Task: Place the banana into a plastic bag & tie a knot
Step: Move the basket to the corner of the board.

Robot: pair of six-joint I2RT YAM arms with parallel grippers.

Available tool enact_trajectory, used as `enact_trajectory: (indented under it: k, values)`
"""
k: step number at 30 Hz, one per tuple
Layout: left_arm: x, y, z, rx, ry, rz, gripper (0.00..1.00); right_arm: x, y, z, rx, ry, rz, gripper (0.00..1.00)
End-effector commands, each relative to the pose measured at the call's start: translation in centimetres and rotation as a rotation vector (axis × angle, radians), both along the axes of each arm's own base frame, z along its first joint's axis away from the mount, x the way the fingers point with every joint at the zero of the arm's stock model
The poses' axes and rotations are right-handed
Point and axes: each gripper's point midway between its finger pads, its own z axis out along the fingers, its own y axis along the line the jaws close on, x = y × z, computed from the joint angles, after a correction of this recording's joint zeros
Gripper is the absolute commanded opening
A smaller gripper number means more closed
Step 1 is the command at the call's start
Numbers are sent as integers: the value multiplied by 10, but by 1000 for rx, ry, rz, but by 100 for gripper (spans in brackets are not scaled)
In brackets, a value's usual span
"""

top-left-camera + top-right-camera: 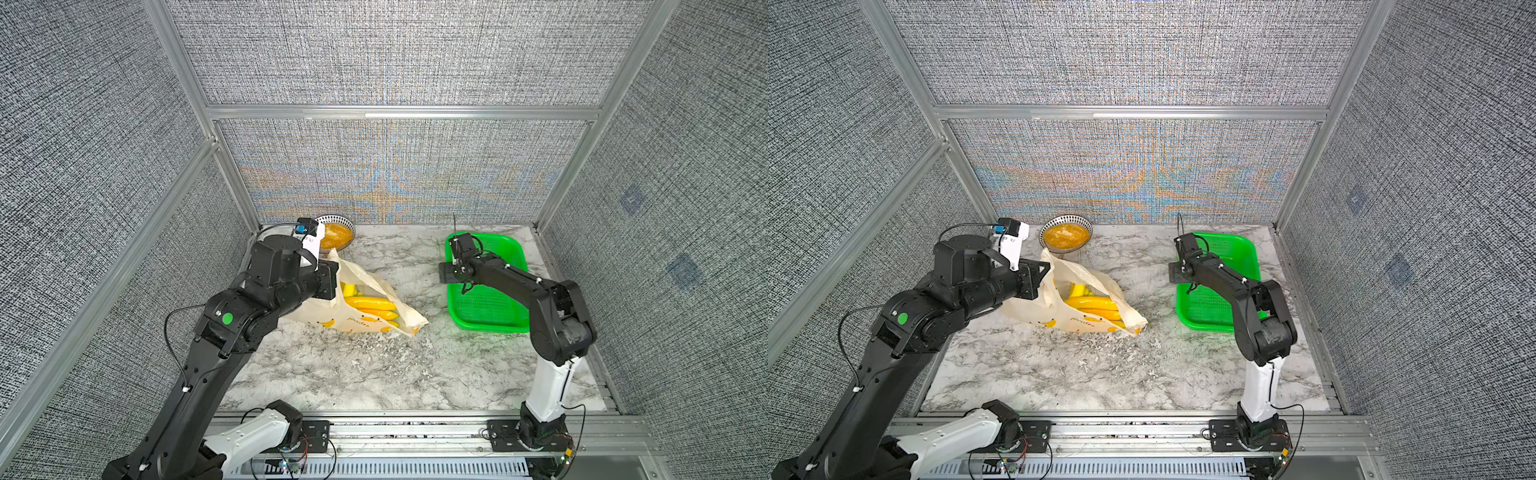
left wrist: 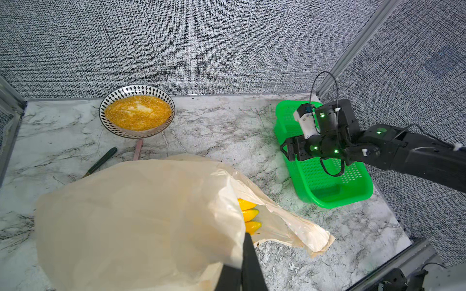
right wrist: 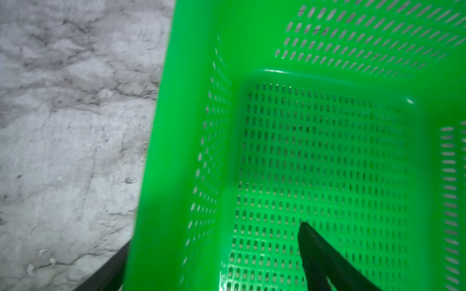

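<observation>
The cream plastic bag (image 1: 365,326) (image 1: 1084,322) lies on the marble table with its mouth lifted toward the left. Yellow bananas (image 1: 370,303) (image 1: 1092,303) (image 2: 248,214) lie inside it. My left gripper (image 1: 337,274) (image 1: 1044,270) (image 2: 244,249) is shut on the bag's upper edge, and the plastic (image 2: 138,214) drapes over its fingers. No knot shows in any view. My right gripper (image 1: 446,272) (image 1: 1177,272) (image 3: 214,236) is open at the green basket (image 3: 327,151), with one finger inside and one outside its wall, holding nothing.
The green basket (image 1: 490,316) (image 1: 1208,311) (image 2: 327,181) stands at the right. A patterned bowl of yellow grains (image 1: 338,235) (image 1: 1066,236) (image 2: 137,116) sits at the back wall behind the bag. A dark-handled utensil (image 2: 102,161) lies beside it. Fabric walls enclose the table on three sides.
</observation>
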Motion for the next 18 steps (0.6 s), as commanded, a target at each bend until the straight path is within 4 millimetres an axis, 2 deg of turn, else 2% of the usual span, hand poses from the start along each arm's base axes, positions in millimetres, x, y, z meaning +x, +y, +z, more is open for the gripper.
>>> enact_trajectory:
  k: [1, 4, 7, 10, 15, 18]
  values:
    - [2, 1, 8, -6, -21, 7, 0, -1, 17, 46, 118, -120, 72, 89]
    - [6, 6, 10, 21, -29, 33, 0, -27, 56, 102, 306, -262, 258, 88]
    - [10, 12, 16, 62, -38, 59, 0, -72, 84, 149, 387, -445, 500, 87]
    - [17, 15, 27, 80, -47, 70, 0, -113, 93, 177, 422, -629, 681, 85]
    - [38, 12, 40, 77, -51, 84, 0, -176, 102, 205, 443, -887, 942, 79]
    - [49, 11, 46, 80, -48, 89, 0, -209, 105, 216, 447, -1006, 1070, 71]
